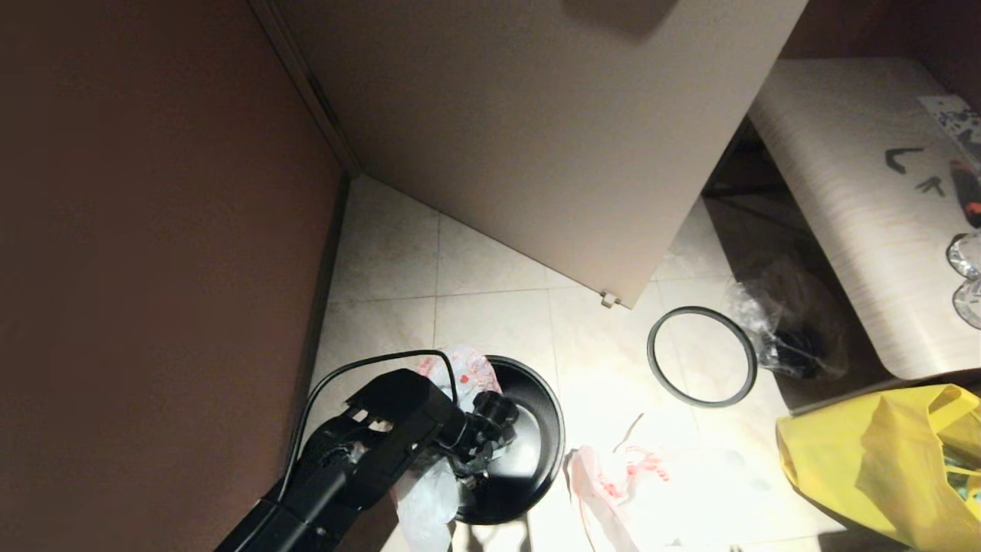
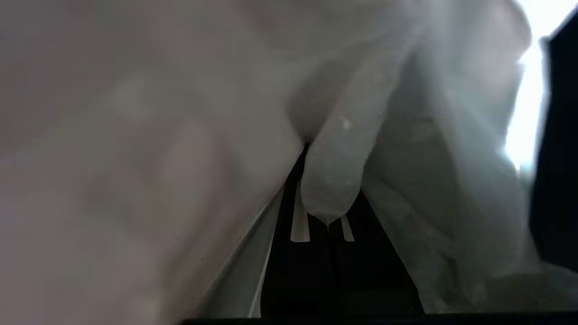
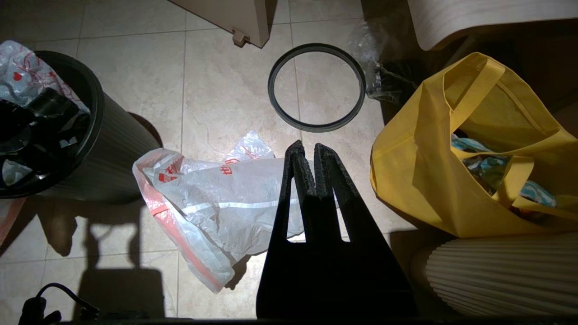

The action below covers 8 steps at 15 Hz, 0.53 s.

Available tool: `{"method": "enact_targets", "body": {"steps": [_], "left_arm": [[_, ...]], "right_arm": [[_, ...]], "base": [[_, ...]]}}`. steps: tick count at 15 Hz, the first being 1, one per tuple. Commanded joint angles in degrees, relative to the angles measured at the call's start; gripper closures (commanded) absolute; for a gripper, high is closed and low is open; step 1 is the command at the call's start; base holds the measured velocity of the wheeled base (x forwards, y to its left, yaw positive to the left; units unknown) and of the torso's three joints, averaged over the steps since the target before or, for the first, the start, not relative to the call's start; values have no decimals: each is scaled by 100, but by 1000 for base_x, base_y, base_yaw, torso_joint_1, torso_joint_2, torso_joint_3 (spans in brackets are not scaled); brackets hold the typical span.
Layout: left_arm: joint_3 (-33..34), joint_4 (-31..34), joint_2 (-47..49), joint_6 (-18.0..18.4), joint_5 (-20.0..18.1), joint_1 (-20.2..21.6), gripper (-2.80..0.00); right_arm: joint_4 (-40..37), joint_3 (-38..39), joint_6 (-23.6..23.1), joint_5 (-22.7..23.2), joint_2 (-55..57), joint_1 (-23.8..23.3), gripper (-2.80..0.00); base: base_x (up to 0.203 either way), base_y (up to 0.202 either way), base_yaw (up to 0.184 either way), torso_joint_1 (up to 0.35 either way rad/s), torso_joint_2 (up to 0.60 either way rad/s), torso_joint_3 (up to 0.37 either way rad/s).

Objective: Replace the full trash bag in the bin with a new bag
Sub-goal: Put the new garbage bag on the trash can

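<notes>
The black bin [image 1: 556, 437] stands on the tiled floor, and its ribbed wall [image 3: 113, 149] shows in the right wrist view. A bag [image 1: 467, 372], white film with red print, hangs at the bin's mouth [image 3: 22, 76]. My left gripper [image 1: 479, 460] reaches down into the bin. It is shut [image 2: 311, 151] on a fold of the bag's film [image 2: 406, 135], which drapes all round it. Another bag [image 1: 636, 475] lies crumpled on the floor right of the bin. My right gripper [image 3: 306, 146] hangs shut and empty above that bag's [image 3: 212, 198] edge. It is outside the head view.
The grey rim ring [image 1: 701, 356] lies loose on the floor beyond the crumpled bag. A clear film bag [image 1: 789, 330] with dark contents sits under a pale table [image 1: 843, 230]. A big yellow tote [image 1: 881, 460] stands at the right. A cabinet panel [image 1: 536, 138] and a brown wall [image 1: 153, 268] close in behind and left.
</notes>
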<state>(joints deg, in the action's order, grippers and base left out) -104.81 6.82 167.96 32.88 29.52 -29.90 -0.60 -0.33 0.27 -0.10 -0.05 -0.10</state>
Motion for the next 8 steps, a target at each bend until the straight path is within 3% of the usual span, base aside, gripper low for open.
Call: {"method": "enact_targets", "body": {"steps": [1, 8], "left_arm": [[-348, 189, 333, 22, 70, 20, 0], [-545, 373, 270, -151, 451, 56, 0]], "right_arm": [[-2, -2, 0, 1, 5, 2, 0], [-2, -2, 0, 1, 5, 1, 0]], "base": [[0, 0, 0, 0, 0, 0], [0, 0, 0, 0, 0, 0]]}}
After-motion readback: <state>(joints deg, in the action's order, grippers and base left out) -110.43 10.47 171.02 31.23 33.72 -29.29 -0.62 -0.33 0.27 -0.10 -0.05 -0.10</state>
